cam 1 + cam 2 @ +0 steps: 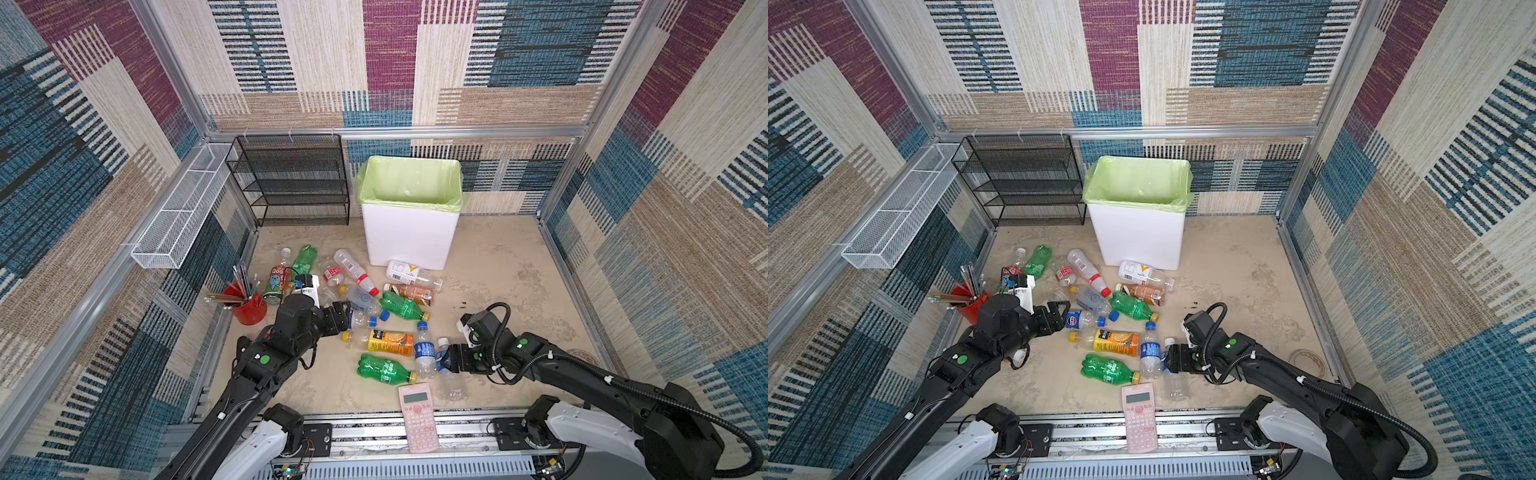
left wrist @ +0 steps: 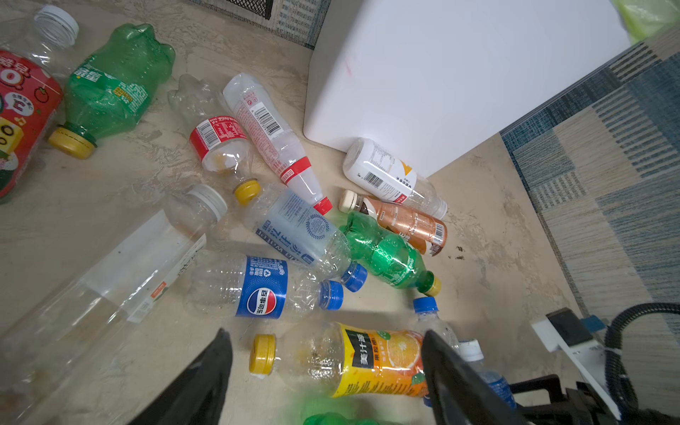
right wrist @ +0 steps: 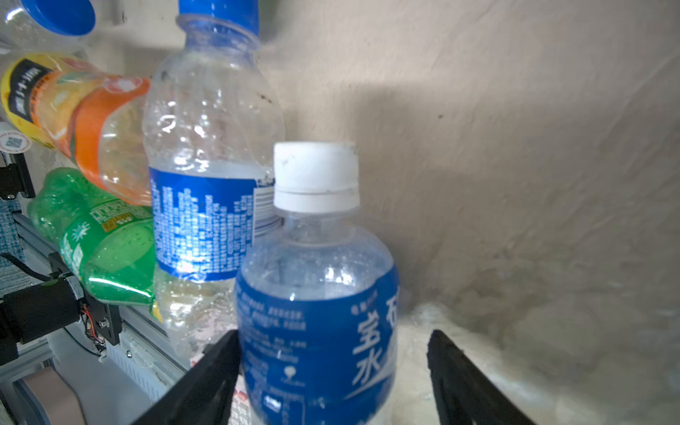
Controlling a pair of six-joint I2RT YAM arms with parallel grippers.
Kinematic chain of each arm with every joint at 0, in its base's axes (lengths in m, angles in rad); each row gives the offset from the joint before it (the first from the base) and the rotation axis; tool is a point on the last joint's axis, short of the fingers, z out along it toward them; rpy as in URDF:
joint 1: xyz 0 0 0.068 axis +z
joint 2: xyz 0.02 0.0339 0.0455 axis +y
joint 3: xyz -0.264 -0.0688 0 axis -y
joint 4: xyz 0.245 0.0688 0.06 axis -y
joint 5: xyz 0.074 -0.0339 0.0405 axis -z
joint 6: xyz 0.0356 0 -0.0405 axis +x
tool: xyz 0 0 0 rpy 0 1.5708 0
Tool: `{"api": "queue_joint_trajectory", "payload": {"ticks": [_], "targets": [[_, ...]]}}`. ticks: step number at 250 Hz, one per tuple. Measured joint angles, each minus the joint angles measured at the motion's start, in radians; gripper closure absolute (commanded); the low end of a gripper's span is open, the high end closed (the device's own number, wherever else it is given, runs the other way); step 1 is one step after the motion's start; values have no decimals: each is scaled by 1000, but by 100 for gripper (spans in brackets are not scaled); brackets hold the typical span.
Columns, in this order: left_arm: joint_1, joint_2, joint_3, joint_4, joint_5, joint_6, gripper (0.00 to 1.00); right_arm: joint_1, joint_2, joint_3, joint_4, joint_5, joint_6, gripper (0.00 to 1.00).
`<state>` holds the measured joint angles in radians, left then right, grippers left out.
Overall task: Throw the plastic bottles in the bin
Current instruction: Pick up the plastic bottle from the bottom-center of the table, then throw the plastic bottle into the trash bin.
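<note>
Bottles (image 1: 401, 306) lie on their sides across the table (image 1: 498, 270) in front of the bin (image 1: 407, 245), which stands upright with a green liner (image 1: 409, 183) folded over its rim. A white-label bottle (image 1: 403, 271) rests against the bin's foot, and the others spread farther out from it. The left tool (image 2: 323, 333) hovers over the pile, well in front of the bin on its rack (image 1: 291, 183) side. Its fingers (image 2: 206, 379) are spread wide and hold nothing. In the left wrist view an orange-label bottle (image 2: 368, 364) with a yellow cap lies below the gap between them. The right tool (image 3: 333, 333) is farther from the bin, low at the table and also spread, straddling a white-capped bottle (image 3: 316, 301) with a blue label. One finger seems to touch the bottle's side, though the view is too close to be sure. The other stands clear, so the bottle is not clamped.
</note>
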<state>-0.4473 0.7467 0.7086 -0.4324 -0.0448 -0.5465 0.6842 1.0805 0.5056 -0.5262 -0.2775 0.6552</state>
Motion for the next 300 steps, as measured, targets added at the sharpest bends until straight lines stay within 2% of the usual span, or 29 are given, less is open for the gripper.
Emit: {"api": "queue_joint_trajectory", "payload": {"ticks": [57, 104, 134, 187, 223, 264, 300], "targets": [[0, 13, 2, -18, 0, 0, 18, 19, 48, -16, 16, -2, 17, 26], [0, 24, 8, -30, 0, 0, 18, 22, 48, -14, 16, 15, 21, 39], [0, 24, 15, -35, -1, 0, 18, 22, -28, 27, -10, 72, 24, 49], [0, 32, 29, -36, -1, 0, 19, 22, -201, 158, -13, 224, 40, 45], [0, 42, 43, -37, -1, 0, 19, 21, -246, 304, 60, 359, 10, 44], [0, 47, 67, -37, -2, 0, 19, 3, -172, 507, 260, 499, -138, 43], [-1, 49, 83, -39, -4, 1, 19, -104, 21, 721, 478, 519, -270, 40]]}}
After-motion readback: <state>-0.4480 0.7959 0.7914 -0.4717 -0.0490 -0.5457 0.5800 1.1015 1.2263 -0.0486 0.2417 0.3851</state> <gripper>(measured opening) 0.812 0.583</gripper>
